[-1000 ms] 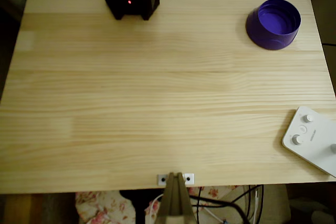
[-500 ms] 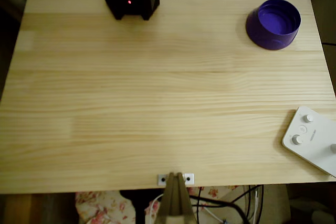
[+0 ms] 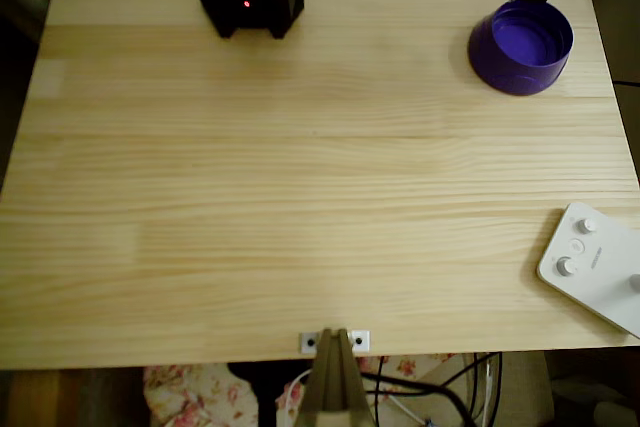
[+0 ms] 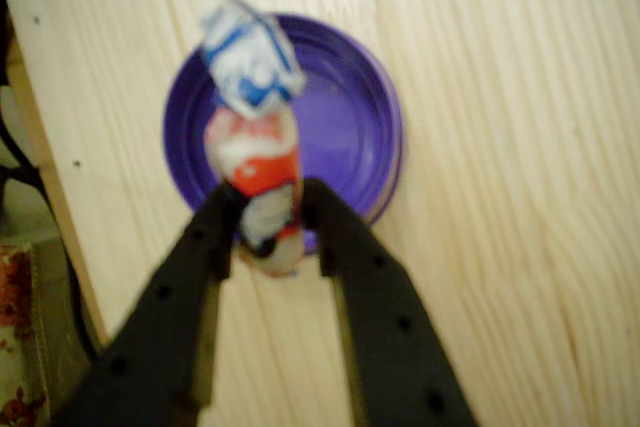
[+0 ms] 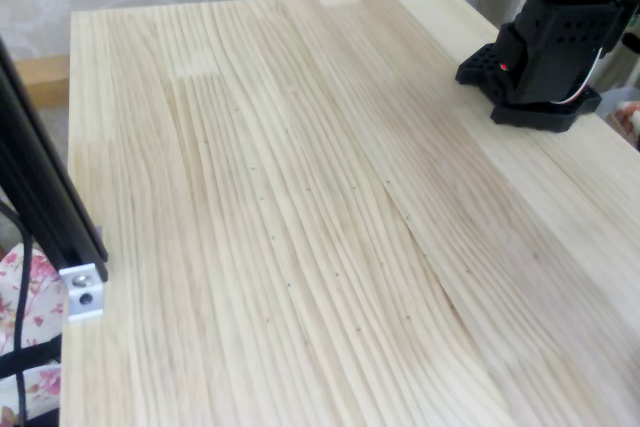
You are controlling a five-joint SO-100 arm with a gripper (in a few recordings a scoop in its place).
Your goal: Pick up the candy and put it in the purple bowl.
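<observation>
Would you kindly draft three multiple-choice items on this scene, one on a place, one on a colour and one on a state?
1. In the wrist view, where is the small wrapped candy with twisted ends?
A. Lying on the wooden table
B. Between the fingers of the black two-finger gripper, over the bowl
C. On the white device

2. What colour is the round plastic bowl?
A. Purple
B. Green
C. Yellow

3. What does the overhead view show inside the bowl?
A. A candy
B. Water
C. Nothing

Answers: 1 B, the wrist view shows both fingers pressed on the wrapper with the bowl behind; 2 A, both views show it purple; 3 C, its floor is bare.
</observation>
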